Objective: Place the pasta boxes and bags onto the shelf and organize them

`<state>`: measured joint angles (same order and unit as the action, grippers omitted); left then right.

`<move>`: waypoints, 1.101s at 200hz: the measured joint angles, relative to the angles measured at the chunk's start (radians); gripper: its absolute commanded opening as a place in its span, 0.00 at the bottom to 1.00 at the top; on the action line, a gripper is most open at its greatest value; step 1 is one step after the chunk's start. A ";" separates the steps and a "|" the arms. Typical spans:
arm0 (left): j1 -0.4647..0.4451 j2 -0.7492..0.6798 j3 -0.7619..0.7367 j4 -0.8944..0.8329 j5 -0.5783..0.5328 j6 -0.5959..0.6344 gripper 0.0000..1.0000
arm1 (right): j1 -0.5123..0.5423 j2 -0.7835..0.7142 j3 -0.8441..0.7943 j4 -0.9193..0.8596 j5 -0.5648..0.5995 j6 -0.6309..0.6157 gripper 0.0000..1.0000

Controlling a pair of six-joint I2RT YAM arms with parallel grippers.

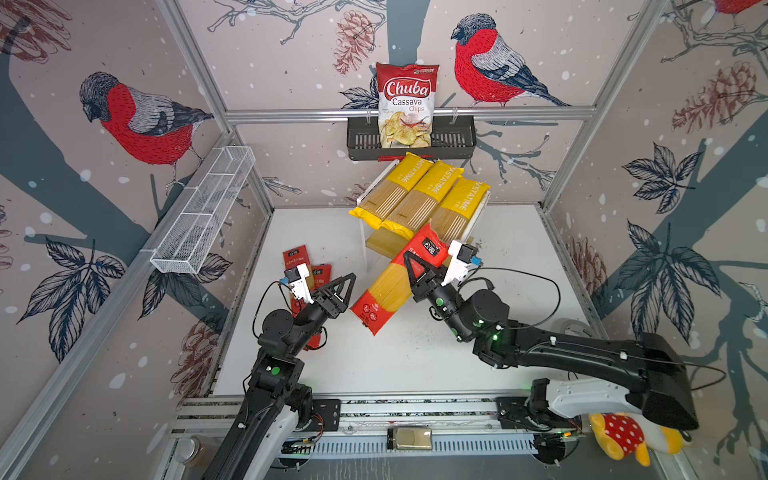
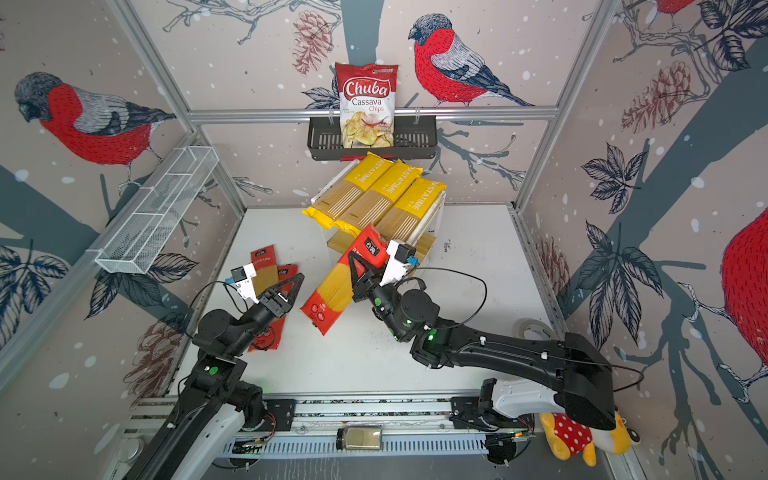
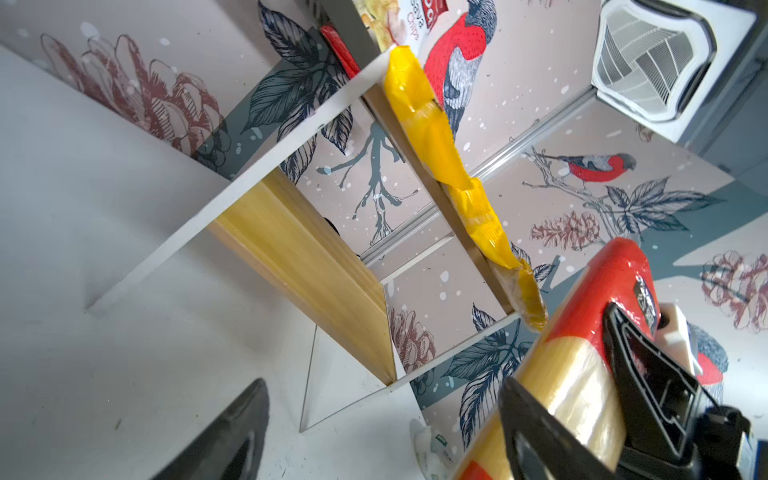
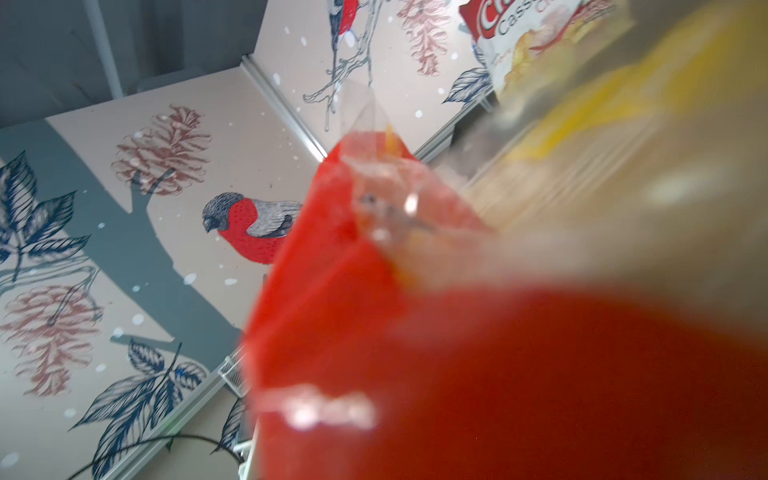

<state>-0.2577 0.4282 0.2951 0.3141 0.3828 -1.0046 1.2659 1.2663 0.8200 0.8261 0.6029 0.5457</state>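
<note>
The shelf (image 1: 384,243) stands at the back middle, with three yellow PASTATIME bags (image 1: 419,193) side by side on its upper tier. My right gripper (image 1: 419,270) is shut on a red pack of spaghetti (image 1: 386,291). The pack is tilted, its upper end at the front edge of the shelf's upper tier. This pack (image 4: 457,332) fills the right wrist view and hides the jaws there. My left gripper (image 1: 347,286) is open and empty just left of that pack's lower half. Two more red packs (image 1: 297,259) lie on the table under the left arm.
A Chuba chips bag (image 1: 407,104) stands in the black basket (image 1: 457,141) on the back wall above the shelf. A white wire mesh tray (image 1: 203,212) hangs on the left wall. A plush toy (image 1: 623,436) and a small jar (image 1: 411,438) sit at the front rail.
</note>
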 measured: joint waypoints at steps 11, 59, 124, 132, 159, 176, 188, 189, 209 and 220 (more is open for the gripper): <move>0.000 -0.034 -0.022 -0.011 -0.018 -0.042 0.85 | 0.035 0.036 0.003 0.044 0.067 0.000 0.05; 0.003 -0.209 -0.030 -0.165 -0.109 -0.089 0.87 | 0.161 0.203 0.041 0.222 0.362 0.004 0.07; 0.003 -0.208 0.085 -0.480 -0.259 0.004 0.87 | 0.164 0.304 0.070 0.172 0.491 0.258 0.07; 0.003 -0.199 0.100 -0.505 -0.282 0.021 0.88 | 0.153 0.306 0.070 0.143 0.495 0.314 0.07; 0.003 -0.157 0.119 -0.560 -0.306 0.062 0.88 | 0.117 0.320 0.061 0.066 0.480 0.479 0.07; 0.003 -0.129 0.121 -0.579 -0.307 0.070 0.90 | 0.108 0.323 0.036 0.056 0.466 0.541 0.07; 0.006 -0.110 0.125 -0.587 -0.306 0.077 0.91 | 0.100 0.324 0.021 0.056 0.442 0.573 0.07; 0.006 -0.108 0.126 -0.587 -0.306 0.078 0.91 | 0.099 0.324 0.020 0.056 0.439 0.575 0.07; 0.018 -0.079 0.130 -0.586 -0.276 0.079 0.91 | 0.074 0.324 0.001 0.064 0.380 0.622 0.06; 0.029 -0.066 0.129 -0.583 -0.244 0.076 0.91 | 0.060 0.324 -0.016 0.079 0.364 0.645 0.06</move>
<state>-0.2291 0.3626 0.4244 -0.2684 0.1387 -0.9283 1.3254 1.5906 0.8043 0.9054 0.9672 1.1904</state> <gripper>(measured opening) 0.909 0.256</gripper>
